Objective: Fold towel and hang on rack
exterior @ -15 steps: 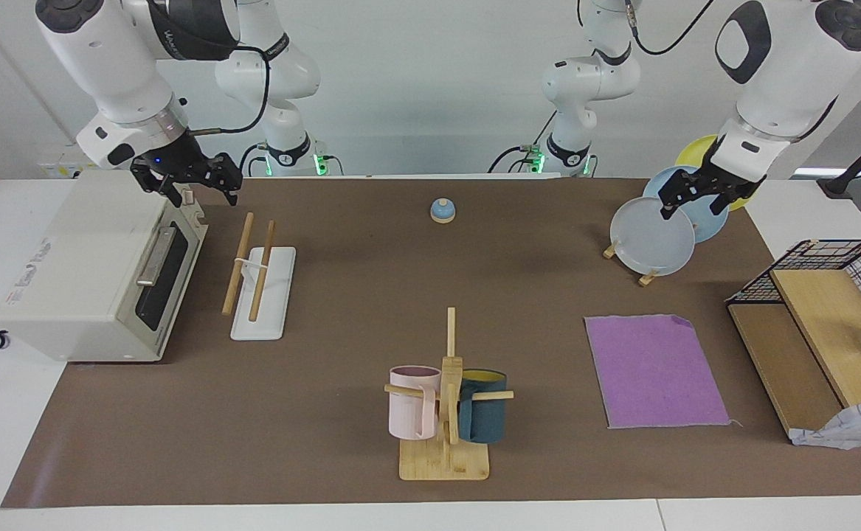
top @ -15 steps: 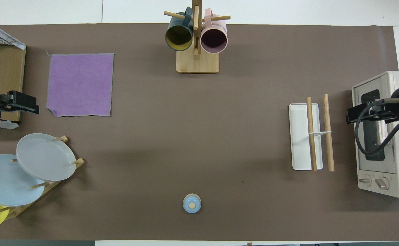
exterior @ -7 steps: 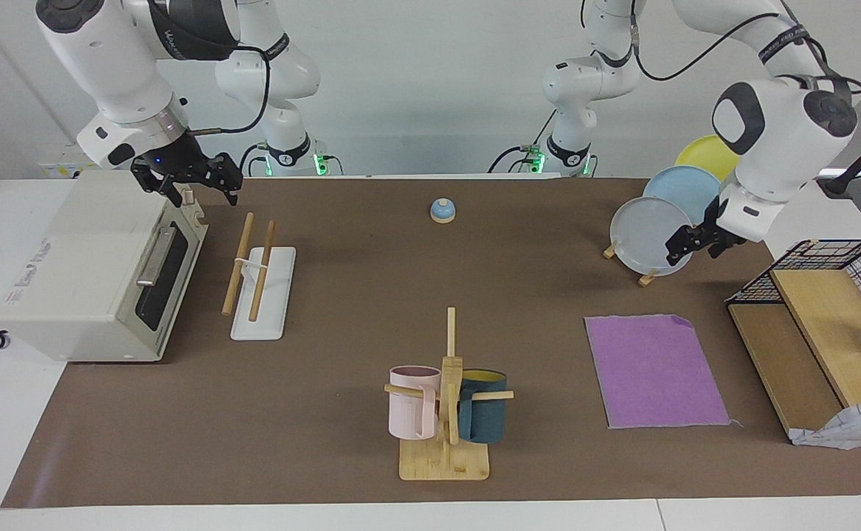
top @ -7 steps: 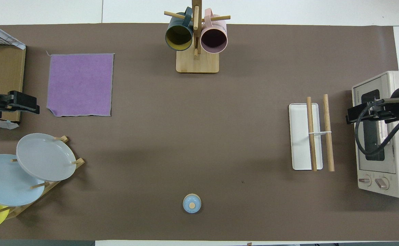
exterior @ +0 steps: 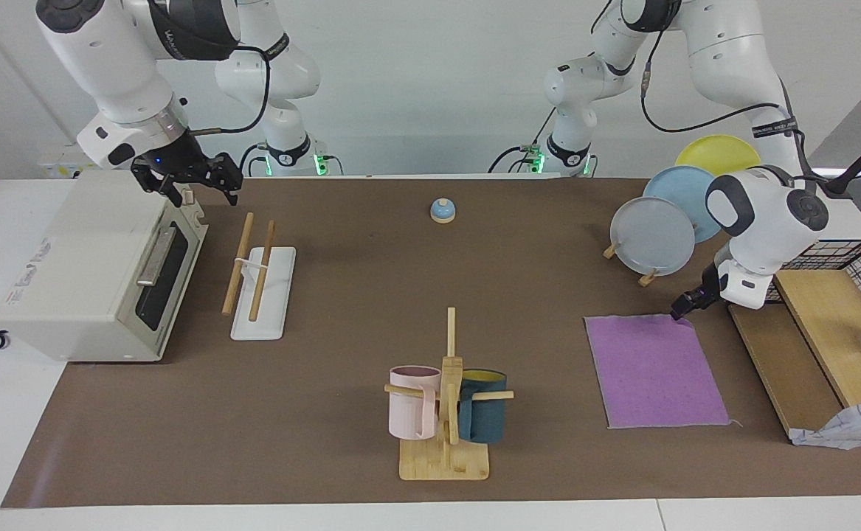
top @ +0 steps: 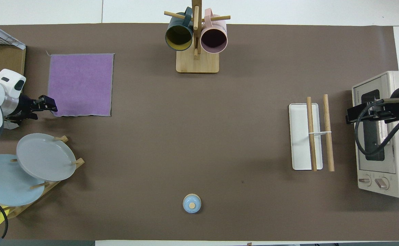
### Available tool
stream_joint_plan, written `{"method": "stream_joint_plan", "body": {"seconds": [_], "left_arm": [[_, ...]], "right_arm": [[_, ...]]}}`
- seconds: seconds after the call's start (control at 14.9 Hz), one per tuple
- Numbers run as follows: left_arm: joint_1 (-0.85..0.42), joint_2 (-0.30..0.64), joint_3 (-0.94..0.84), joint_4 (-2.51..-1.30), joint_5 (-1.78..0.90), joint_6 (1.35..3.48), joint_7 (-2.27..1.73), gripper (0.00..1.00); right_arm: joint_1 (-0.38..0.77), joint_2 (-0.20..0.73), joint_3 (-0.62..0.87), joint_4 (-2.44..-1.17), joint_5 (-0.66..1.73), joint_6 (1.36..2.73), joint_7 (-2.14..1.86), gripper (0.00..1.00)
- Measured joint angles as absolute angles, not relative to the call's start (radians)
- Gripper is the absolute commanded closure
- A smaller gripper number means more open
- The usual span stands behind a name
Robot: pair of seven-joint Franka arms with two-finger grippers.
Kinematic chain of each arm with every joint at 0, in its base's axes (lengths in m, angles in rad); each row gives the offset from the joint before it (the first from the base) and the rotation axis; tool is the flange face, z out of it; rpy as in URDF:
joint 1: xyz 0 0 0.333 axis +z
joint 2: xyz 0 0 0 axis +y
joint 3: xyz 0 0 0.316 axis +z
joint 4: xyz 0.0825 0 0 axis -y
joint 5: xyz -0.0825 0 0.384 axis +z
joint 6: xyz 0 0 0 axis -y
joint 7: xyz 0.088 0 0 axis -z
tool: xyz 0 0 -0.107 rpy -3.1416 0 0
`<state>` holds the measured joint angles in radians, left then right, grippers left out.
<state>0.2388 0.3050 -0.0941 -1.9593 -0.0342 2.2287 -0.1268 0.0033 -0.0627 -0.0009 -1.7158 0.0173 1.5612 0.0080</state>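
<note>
Purple towel (exterior: 655, 371) flat, left gripper (exterior: 681, 307) at its corner, opening unclear; right gripper (exterior: 192, 184) open.

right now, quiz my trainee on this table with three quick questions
1. True or false: the towel lies spread flat on the table, not on the rack.
2. The left gripper is down at: A) a towel corner, B) the rack, C) the mug tree.
3. Fill in: the right gripper hovers, jaws open and empty, over the ____.

Key: 1 true; 2 A; 3 toaster oven.
</note>
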Motion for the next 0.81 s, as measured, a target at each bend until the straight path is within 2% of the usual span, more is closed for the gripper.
{"method": "stream_joint_plan", "body": {"seconds": [0.2,0.47,0.67,0.81], "left_arm": [[0.239,0.31,-0.095,-1.959,-0.037,2.232,-0.138,0.3],[0.241,0.319,-0.095,-1.959,-0.038,2.249,-0.146,0.31],[0.244,0.329,-0.095,-1.959,-0.038,2.268,-0.149,0.43],[0.245,0.33,-0.094,-1.955,-0.038,2.271,-0.15,0.54]], "right_arm": [[0.003,-0.063,0.0,-1.716,0.017,1.561,0.008,0.0],[0.003,-0.063,0.0,-1.716,0.017,1.561,0.008,0.0],[0.004,-0.063,0.001,-1.716,0.017,1.561,0.008,0.0],[0.004,-0.063,0.001,-1.716,0.017,1.561,0.008,0.0]]}}
